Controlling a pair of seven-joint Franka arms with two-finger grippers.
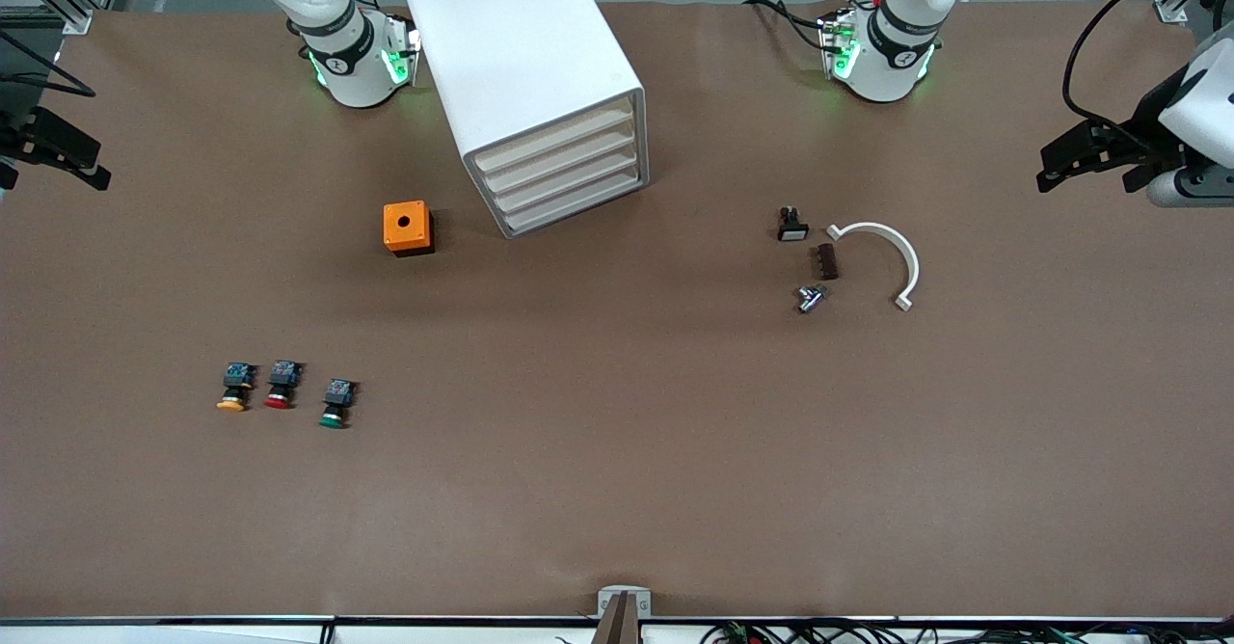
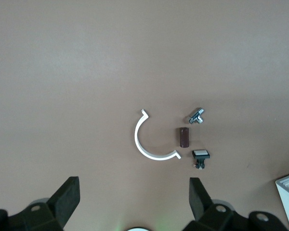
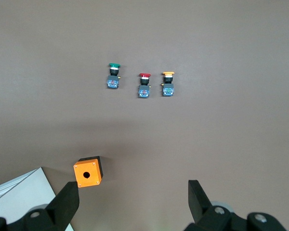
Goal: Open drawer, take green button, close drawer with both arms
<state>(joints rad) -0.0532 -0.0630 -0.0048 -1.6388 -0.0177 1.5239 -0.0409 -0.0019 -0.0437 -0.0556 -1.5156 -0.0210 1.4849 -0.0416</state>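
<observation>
A: Status chk. Cabinet [image 1: 540,85] stands on the tabletop [image 1: 617,490] betw. the two arm bases, all four cream drawers shut. Target drawer [image 1: 569,179] = 3rd from top, flush w/ the rest.

B: Button?

A: Green-capped button [image 1: 334,404] isn't in the drawer; it lies on the tabletop toward the right arm's end, nearer the front camera than the cabinet, in a row w/ the red-capped button [image 1: 281,385] and orange-capped button [image 1: 234,388]. Green is just beside red, not touching.

B: Grippers?

A: Left gripper [image 2: 135,199] open, empty, up over the left arm's end. Right gripper [image 3: 133,202] open, empty, up over the right arm's end. Both arms wait.

B: Handling?

A: Judgement: button is light, rigid plastic, cap round and prob. slippery. Better to pinch the black body or blue rear block. Drawer looks shallow and light; cabinet may slide when pulled, so 2nd arm should brace it.

B: Surface, room?

A: Brown matte sheet, flat. Also orange box [image 1: 408,228], white curved clip [image 1: 892,258], small parts near it. Alu frame at the corners, cables along the edge.
</observation>
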